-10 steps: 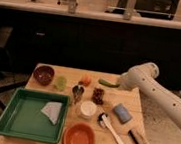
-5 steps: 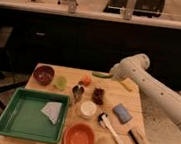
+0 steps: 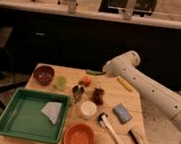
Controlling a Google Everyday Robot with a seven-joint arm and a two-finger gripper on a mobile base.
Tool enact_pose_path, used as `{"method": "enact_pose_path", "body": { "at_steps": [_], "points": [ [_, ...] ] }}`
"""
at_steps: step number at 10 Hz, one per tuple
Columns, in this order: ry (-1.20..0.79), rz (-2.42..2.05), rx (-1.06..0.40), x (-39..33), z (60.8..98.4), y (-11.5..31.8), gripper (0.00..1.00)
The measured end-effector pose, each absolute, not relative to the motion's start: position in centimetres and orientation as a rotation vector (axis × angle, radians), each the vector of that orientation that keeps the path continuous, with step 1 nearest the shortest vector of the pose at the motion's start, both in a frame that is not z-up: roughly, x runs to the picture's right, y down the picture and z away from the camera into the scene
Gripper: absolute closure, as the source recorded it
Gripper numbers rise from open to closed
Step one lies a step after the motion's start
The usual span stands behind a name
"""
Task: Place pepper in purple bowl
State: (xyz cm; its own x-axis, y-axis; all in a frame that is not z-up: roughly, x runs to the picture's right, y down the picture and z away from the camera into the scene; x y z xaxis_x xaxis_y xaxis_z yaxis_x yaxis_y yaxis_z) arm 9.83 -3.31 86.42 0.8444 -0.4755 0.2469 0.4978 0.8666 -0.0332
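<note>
The pepper [image 3: 94,72], slim and dark green, sticks out leftward from the end of my white arm over the table's far edge. My gripper [image 3: 104,71] is shut on it, and the fingers are mostly hidden behind the wrist. The purple bowl [image 3: 44,74], small, round and reddish-brown, stands at the table's far left, well to the left of the pepper and lower in the view.
Between gripper and bowl lie a pale green lump [image 3: 60,83] and a red-orange item [image 3: 85,80]. A yellow elongated item [image 3: 124,84] lies under the arm. Nearer are a metal piece [image 3: 77,92], a white cup [image 3: 88,108], a blue sponge [image 3: 121,112], a brush [image 3: 113,133], an orange bowl [image 3: 78,138] and a green tray [image 3: 11,121].
The arm has swung left along the table's far edge, carrying the pepper up and leftward, closer to the purple bowl.
</note>
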Motion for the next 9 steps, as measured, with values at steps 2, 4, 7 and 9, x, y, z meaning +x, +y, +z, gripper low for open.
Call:
{"method": "enact_pose_path", "body": {
  "at_steps": [2,4,7,9],
  "points": [
    [-0.249,-0.557,-0.092,7.2,86.8,-3.5,1.00],
    [-0.271,-0.589,-0.093,5.8,87.2,-3.9,1.00],
    [-0.301,-0.609,-0.089,4.0,87.9,-5.0,1.00],
    [-0.313,-0.622,-0.085,3.0,88.2,-5.7,1.00]
  ]
}}
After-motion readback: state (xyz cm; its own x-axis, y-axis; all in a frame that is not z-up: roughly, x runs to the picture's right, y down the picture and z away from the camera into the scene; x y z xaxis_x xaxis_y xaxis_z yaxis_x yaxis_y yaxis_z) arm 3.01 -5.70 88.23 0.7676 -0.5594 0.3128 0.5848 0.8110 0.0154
